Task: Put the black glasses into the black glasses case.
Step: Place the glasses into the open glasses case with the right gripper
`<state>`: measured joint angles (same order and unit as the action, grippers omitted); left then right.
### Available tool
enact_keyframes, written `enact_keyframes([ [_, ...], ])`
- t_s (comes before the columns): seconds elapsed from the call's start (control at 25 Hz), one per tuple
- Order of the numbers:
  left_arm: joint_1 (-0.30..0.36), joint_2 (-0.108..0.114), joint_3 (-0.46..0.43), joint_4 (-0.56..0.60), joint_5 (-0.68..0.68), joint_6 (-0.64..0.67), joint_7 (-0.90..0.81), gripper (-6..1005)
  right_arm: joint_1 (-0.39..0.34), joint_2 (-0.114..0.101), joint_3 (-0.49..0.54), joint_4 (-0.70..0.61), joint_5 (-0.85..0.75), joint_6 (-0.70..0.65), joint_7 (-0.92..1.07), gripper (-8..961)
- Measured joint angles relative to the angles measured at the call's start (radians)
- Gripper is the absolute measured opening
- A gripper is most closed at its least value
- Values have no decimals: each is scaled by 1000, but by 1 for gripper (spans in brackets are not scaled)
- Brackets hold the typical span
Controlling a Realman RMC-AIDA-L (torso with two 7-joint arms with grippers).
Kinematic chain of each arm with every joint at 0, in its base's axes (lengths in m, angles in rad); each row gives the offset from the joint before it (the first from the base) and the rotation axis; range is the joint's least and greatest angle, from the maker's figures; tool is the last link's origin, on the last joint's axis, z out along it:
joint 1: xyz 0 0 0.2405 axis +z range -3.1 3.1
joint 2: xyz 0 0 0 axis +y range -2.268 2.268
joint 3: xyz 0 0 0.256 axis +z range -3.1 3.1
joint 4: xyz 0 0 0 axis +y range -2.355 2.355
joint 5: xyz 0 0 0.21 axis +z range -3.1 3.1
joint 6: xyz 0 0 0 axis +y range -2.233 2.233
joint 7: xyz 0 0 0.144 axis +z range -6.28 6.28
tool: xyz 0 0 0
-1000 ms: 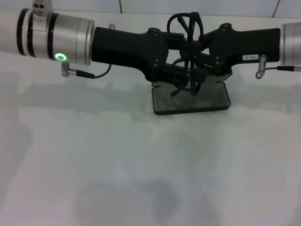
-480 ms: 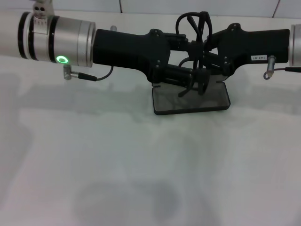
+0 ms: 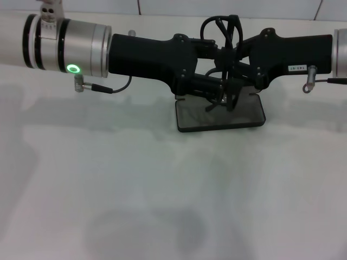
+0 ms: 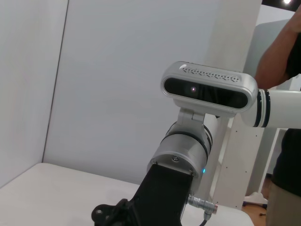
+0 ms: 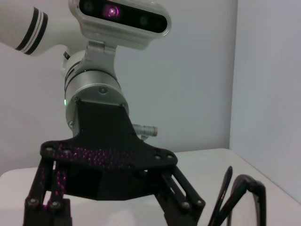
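Observation:
The black glasses case (image 3: 219,115) lies open on the white table, its greyish lining facing up. Both arms meet just above its back edge. The black glasses (image 3: 219,26) stand upright between the two grippers, their rims above the arms and their temple arms hanging toward the case. My right gripper (image 3: 228,60) appears shut on the glasses, which show close by in the right wrist view (image 5: 241,195). My left gripper (image 3: 216,89) is beside them, and in the right wrist view (image 5: 115,207) its linkage stands spread wide. The left wrist view shows the right arm.
The white table (image 3: 162,189) stretches toward me in front of the case. Cable plugs hang under both wrists (image 3: 80,85) (image 3: 309,85). A wall stands close behind the table's far edge.
Both arms and the glasses have shifted a little to the right over the case, then nearly stopped. The case has not moved.

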<state>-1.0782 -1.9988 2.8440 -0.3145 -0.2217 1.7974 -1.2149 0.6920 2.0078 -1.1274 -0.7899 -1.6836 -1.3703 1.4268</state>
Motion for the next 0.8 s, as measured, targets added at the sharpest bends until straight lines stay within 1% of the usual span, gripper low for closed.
enact_keyframes([
  [0.24,0,0,0,0,-1,-6,0,798,0,-7,0,0,-6,5,0,103],
  [0.32,6,3,0,0,-11,6,3,798,0,-17,0,0,-23,18,2,103],
  [0.44,36,17,0,-1,-62,41,20,798,6,-31,-4,-13,-57,18,21,103],
  [0.52,71,27,0,-2,-126,50,35,798,11,-32,-16,-70,-132,12,66,103],
  [0.56,88,30,0,-3,-155,50,41,798,13,-28,-25,-125,-201,11,109,103],
  [0.64,123,37,0,-4,-221,43,49,798,22,-8,-60,-257,-379,10,213,104],
  [0.68,144,40,0,-5,-254,36,54,798,29,-1,-76,-293,-428,10,241,104],
  [0.72,157,40,0,-5,-278,30,61,798,44,6,-116,-342,-521,9,293,104],
  [0.76,179,38,0,-5,-308,21,75,798,59,11,-151,-374,-580,8,330,104],
  [0.8,186,37,0,-5,-315,19,80,798,86,11,-203,-390,-634,8,371,104],
])
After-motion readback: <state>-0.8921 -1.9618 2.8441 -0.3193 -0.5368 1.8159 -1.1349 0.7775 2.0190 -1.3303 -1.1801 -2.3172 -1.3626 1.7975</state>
